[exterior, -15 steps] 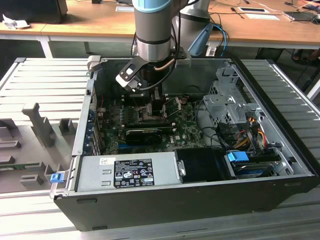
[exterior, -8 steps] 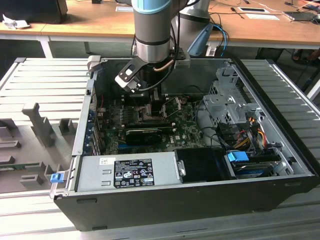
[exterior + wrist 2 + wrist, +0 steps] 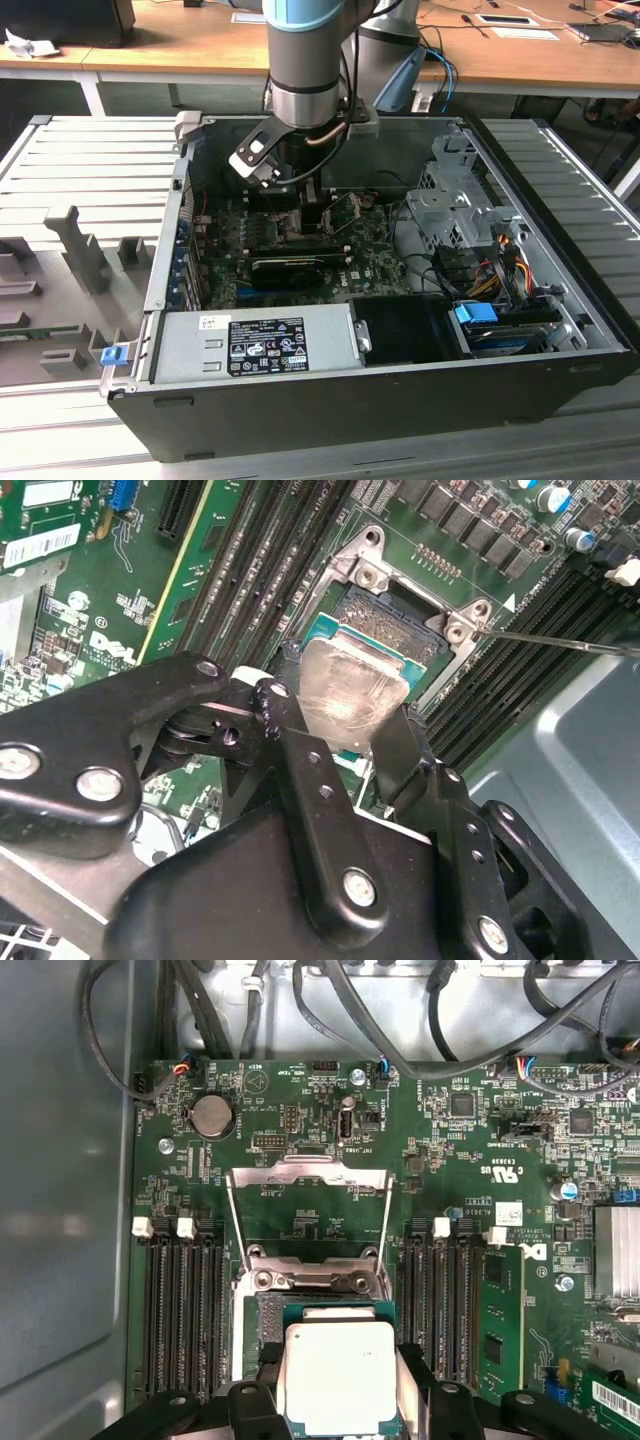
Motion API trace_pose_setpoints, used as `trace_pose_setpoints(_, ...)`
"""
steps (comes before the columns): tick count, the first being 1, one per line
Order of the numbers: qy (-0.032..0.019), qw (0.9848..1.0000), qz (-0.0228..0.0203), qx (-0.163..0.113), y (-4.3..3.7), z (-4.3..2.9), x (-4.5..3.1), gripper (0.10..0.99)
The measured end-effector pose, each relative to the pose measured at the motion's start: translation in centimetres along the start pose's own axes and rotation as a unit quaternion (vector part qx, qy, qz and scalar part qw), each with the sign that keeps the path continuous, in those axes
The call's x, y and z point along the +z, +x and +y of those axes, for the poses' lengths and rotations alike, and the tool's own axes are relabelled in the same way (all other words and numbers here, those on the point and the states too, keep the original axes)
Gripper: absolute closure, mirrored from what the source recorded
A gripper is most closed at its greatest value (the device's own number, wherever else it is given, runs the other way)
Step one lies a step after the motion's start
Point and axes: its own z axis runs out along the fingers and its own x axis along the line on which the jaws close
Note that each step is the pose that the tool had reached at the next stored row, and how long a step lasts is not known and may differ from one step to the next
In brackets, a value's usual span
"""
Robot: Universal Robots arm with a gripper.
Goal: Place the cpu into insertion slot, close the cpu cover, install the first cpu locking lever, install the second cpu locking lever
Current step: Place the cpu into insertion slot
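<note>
My gripper (image 3: 340, 718) is shut on the cpu (image 3: 345, 685), a small square chip with a dull silver top, one black finger on each of two opposite edges. In the first wrist view the cpu (image 3: 335, 1375) sits between those fingers (image 3: 255, 1405) just over the insertion slot (image 3: 268, 1318), whose dark pin field shows along one side. The slot's dark centre (image 3: 385, 610) also shows beyond the chip. The cpu cover (image 3: 308, 1172), a thin silver frame, stands swung open past its hinge. A thin locking lever (image 3: 560, 640) sticks out sideways. In the exterior view the gripper (image 3: 295, 215) reaches down into the open computer case.
Black memory slots (image 3: 180, 1310) flank the socket on both sides. A long black card (image 3: 290, 265) lies across the board near the grey power supply (image 3: 255, 340). A metal drive cage (image 3: 450, 205) and loose cables (image 3: 500, 260) fill the exterior view's right. The case wall (image 3: 60, 1210) stands close.
</note>
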Motion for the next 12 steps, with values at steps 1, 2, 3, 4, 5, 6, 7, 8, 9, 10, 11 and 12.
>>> trace_pose_setpoints(1,0.0001,1.0000,0.0002,0.000,0.04,0.00,0.05,0.561)
trace_pose_setpoints(2,0.0005,1.0000,0.0001,0.000,0.21,-0.03,0.15,0.561)
trace_pose_setpoints(3,0.0005,1.0000,0.0001,0.000,0.29,-0.06,0.23,0.561)
trace_pose_setpoints(4,0.0006,1.0000,0.0000,0.000,0.36,-0.08,0.28,0.561)
trace_pose_setpoints(5,0.0005,1.0000,0.0001,0.000,0.47,-0.13,0.39,0.561)
trace_pose_setpoints(6,0.0005,1.0000,0.0001,0.000,0.53,-0.18,0.44,0.561)
trace_pose_setpoints(7,0.0006,1.0000,0.0000,0.000,0.63,-0.22,0.50,0.561)
trace_pose_setpoints(8,0.0005,1.0000,0.0001,0.000,0.69,-0.24,0.57,0.561)
trace_pose_setpoints(9,0.0005,1.0000,0.0001,0.001,0.72,-0.26,0.67,0.561)
trace_pose_setpoints(10,0.0003,1.0000,-0.0005,0.009,0.75,-0.28,0.99,0.561)
trace_pose_setpoints(11,0.0001,0.9999,-0.0009,0.016,0.75,-0.38,1.27,0.561)
trace_pose_setpoints(12,0.0002,0.9999,-0.0010,0.016,0.75,-0.62,1.30,0.561)
